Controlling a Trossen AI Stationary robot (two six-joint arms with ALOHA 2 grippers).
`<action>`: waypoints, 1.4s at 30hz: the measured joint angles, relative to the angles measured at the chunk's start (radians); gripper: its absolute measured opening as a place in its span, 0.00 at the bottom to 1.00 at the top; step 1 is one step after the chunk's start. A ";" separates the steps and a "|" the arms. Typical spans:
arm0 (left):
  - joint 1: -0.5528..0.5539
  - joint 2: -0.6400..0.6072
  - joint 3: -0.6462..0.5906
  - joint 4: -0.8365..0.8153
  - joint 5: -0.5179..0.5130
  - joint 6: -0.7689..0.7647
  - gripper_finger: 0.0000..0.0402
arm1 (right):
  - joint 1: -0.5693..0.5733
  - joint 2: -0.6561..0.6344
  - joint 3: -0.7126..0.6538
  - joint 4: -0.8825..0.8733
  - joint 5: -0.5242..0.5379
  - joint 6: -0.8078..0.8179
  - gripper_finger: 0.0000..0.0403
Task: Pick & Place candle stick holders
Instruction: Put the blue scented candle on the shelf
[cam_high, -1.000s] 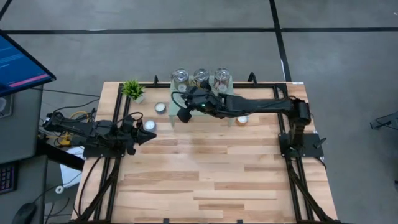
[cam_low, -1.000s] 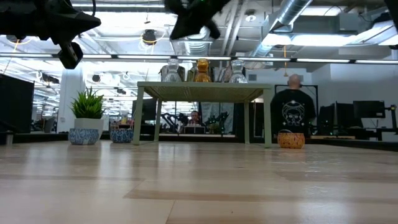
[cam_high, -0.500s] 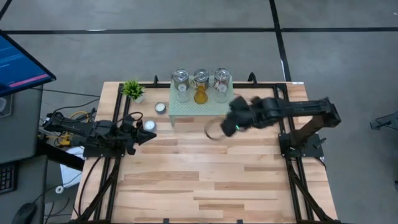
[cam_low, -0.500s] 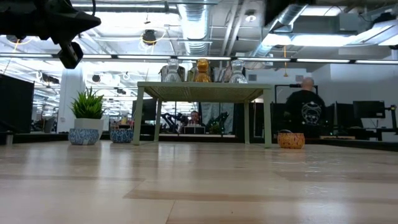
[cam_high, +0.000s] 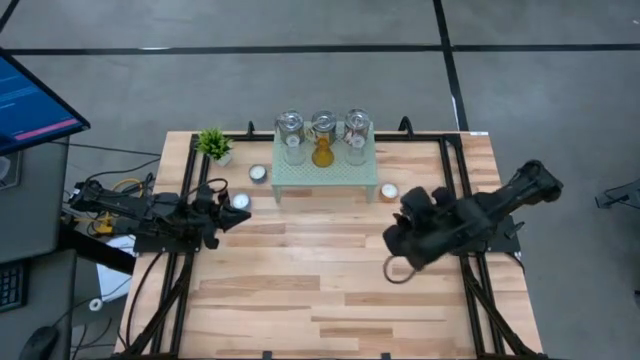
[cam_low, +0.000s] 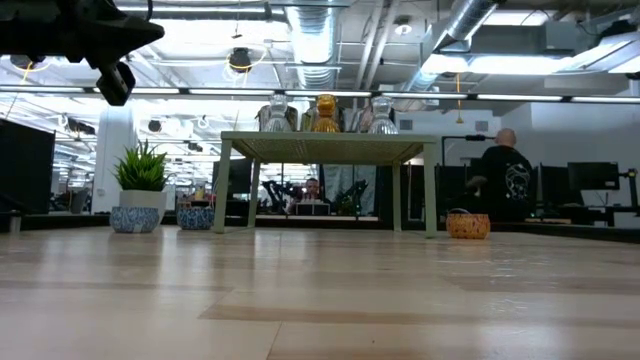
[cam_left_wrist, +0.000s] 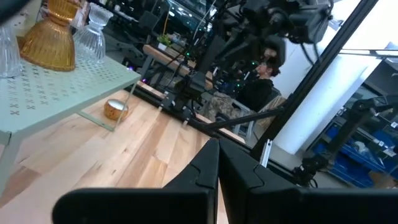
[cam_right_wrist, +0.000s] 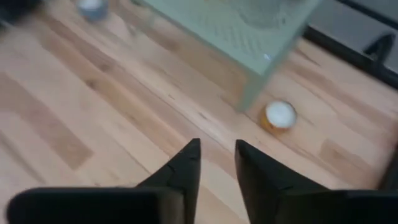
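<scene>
Right hand (cam_high: 398, 250) hovers over the surface (cam_high: 300, 290), fingers slightly parted, empty. Left hand (cam_high: 238, 216) pressed together. Amber holder (cam_high: 322, 152) stands on the mesh stand (cam_high: 300, 176) between glass jars (cam_high: 290, 135).

You have two matte black jointed arms, blocky at the joints. The left black two-finger claw (cam_high: 240, 218) tapers to a point. The right black two-finger claw (cam_high: 401, 212) has smooth, wedge-shaped fingers (cam_right_wrist: 185, 163); a thin dark cable loops beneath it.
</scene>
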 joint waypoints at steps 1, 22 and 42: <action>0.000 0.000 0.000 0.000 0.000 0.001 0.02 | 0.017 -0.017 0.000 0.012 0.021 -0.002 0.24; 0.000 0.016 0.000 0.572 -0.115 -0.051 0.02 | 0.292 -0.322 0.000 0.101 0.312 -0.178 0.51; 0.000 0.338 0.549 0.217 -0.309 0.011 0.02 | 0.612 -0.715 0.000 0.398 0.623 -0.896 0.36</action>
